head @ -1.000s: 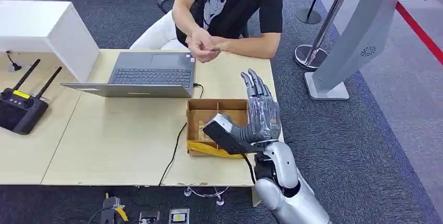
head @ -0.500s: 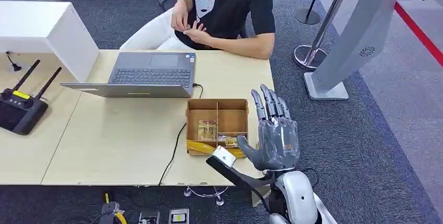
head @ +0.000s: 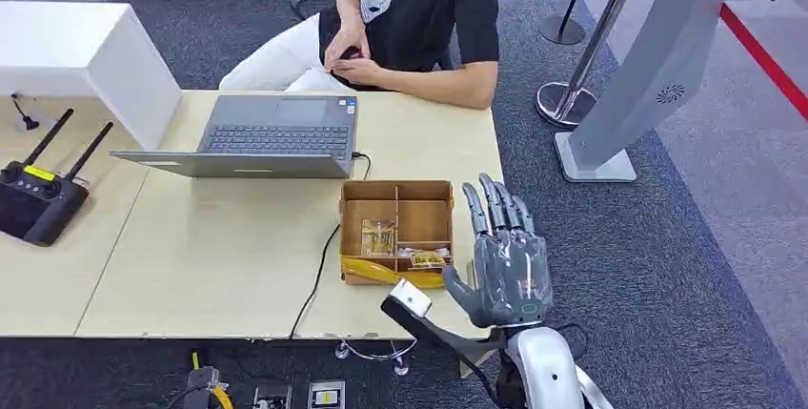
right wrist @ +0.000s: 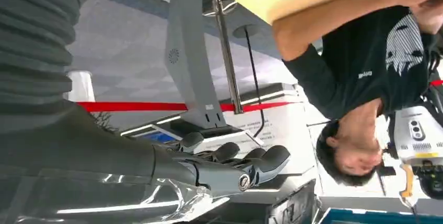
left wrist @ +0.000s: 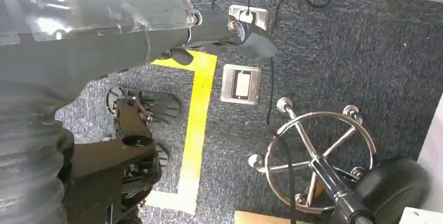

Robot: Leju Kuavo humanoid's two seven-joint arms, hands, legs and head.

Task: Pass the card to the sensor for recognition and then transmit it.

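My right hand (head: pixel 505 261) is raised past the table's near right corner, palm facing away from me and fingers extended, with nothing in it. In the right wrist view its fingers (right wrist: pixel 245 164) stretch out bare in front of the person. A brown compartment box (head: pixel 354 201) lies just left of the hand, with small cards (head: pixel 379 235) in it. The seated person's hands (head: pixel 348 58) are drawn in at the chest; I cannot tell whether they hold a card. My left hand (left wrist: pixel 224 28) hangs over the floor, holding nothing.
An open laptop (head: pixel 276 132) sits at the table's far side, its cable running down the middle. A black controller with antennas (head: pixel 38 194) lies far left beside a white box (head: pixel 86 56). A grey kiosk stand (head: pixel 657 66) and a stanchion (head: pixel 572 94) stand to the right.
My right hand drew back from above the box toward the table's near edge, still holding nothing. The person pulled both hands from the table edge up to the chest.
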